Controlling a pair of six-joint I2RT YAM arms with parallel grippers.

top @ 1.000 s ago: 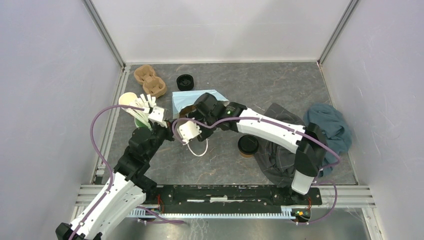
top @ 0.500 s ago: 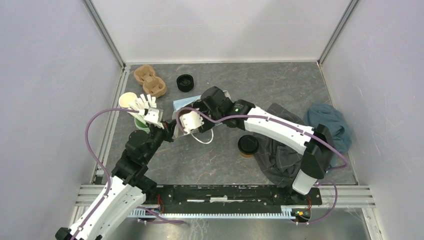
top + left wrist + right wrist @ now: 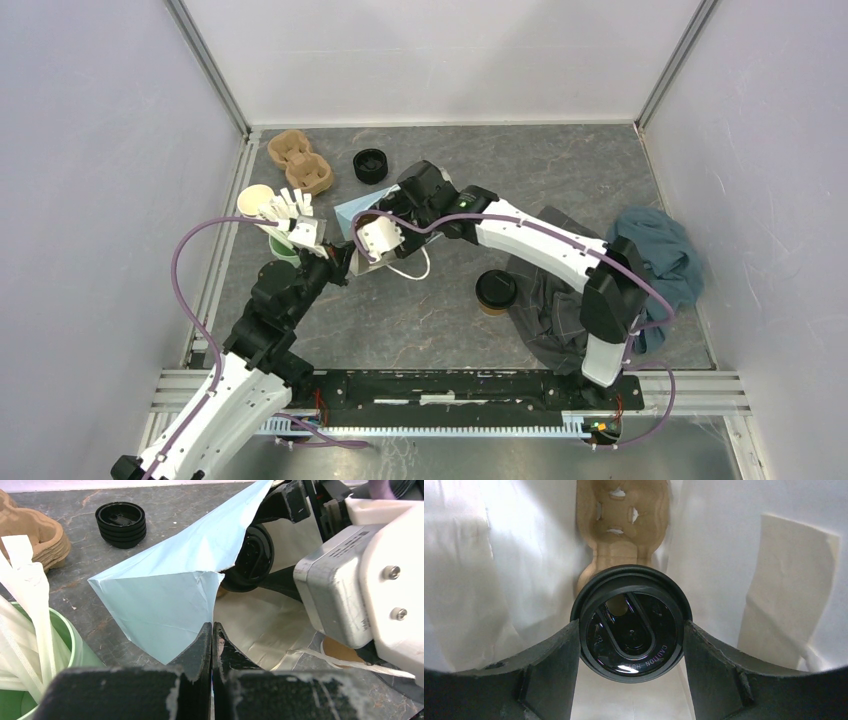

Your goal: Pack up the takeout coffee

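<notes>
My right gripper [image 3: 631, 636] is shut on one takeout coffee [image 3: 631, 630], a brown cup whose black sip lid sits between the fingers [image 3: 551, 660]. It hangs inside the light blue paper bag [image 3: 165, 595], above a brown cup carrier [image 3: 624, 525] on the bag's floor. That lid [image 3: 252, 557] also shows in the left wrist view, inside the bag's mouth. My left gripper [image 3: 213, 630] is shut on the bag's edge and holds the mouth open. The other takeout coffee [image 3: 495, 290] stands on the table right of the bag [image 3: 350, 212].
A stack of brown carriers [image 3: 300, 160] and a stack of black lids [image 3: 371, 165] lie at the back left. The green cup of white sticks [image 3: 283, 245] stands beside my left wrist. A dark cloth [image 3: 555, 300] and a blue cloth [image 3: 655, 250] lie at the right.
My right arm has carried the cup back, into the bag's mouth. The left gripper has shifted slightly with the bag's edge.
</notes>
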